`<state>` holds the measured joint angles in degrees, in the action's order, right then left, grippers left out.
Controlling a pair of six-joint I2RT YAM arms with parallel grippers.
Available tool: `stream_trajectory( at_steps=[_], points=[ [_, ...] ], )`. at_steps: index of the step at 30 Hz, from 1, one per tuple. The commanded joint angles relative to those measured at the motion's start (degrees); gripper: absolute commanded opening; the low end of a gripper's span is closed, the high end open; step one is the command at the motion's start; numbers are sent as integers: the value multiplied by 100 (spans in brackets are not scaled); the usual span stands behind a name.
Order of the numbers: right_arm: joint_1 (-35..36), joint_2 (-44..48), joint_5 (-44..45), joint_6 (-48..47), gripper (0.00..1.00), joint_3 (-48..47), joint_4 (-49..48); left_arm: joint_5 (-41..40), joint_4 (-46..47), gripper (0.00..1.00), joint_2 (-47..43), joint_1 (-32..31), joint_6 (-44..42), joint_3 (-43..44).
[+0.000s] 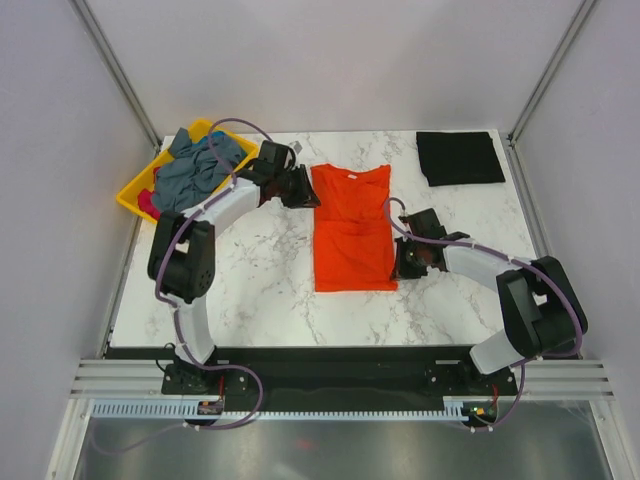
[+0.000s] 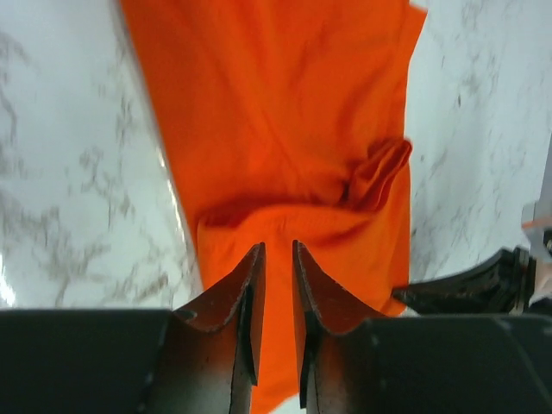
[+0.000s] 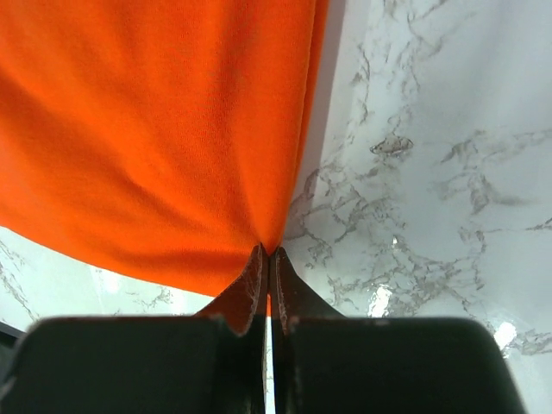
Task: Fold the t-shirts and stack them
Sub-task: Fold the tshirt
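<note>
The bright orange t-shirt (image 1: pixel 350 225) lies flat in the middle of the marble table, its sleeves folded in so that it forms a long strip. My left gripper (image 1: pixel 303 192) hovers at the shirt's far left corner. In the left wrist view its fingertips (image 2: pixel 278 246) stand a narrow gap apart, with orange cloth (image 2: pixel 285 112) showing through the gap and nothing pinched. My right gripper (image 1: pixel 403 262) is at the near right edge. In the right wrist view it (image 3: pixel 268 250) is shut on the edge of the orange shirt (image 3: pixel 155 129). A folded black t-shirt (image 1: pixel 460 157) lies at the back right.
A yellow tray (image 1: pixel 135 195) at the back left holds crumpled grey-blue shirts (image 1: pixel 195 170) and a bit of pink cloth (image 1: pixel 147 203). The right arm's dark gripper body (image 2: pixel 466 289) shows at the right of the left wrist view. Frame posts stand at the table's back corners.
</note>
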<state>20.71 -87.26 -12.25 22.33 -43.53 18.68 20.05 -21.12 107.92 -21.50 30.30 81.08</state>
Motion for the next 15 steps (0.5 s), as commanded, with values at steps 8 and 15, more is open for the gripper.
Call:
stream_trajectory(
  at_steps=[8,15],
  points=[
    [-32,209,126,114,0,248,31,806,636,21,2187,40,106,1743],
    [-32,605,355,377,0,713,-154,473,583,20,2567,93,248,1736]
  ],
)
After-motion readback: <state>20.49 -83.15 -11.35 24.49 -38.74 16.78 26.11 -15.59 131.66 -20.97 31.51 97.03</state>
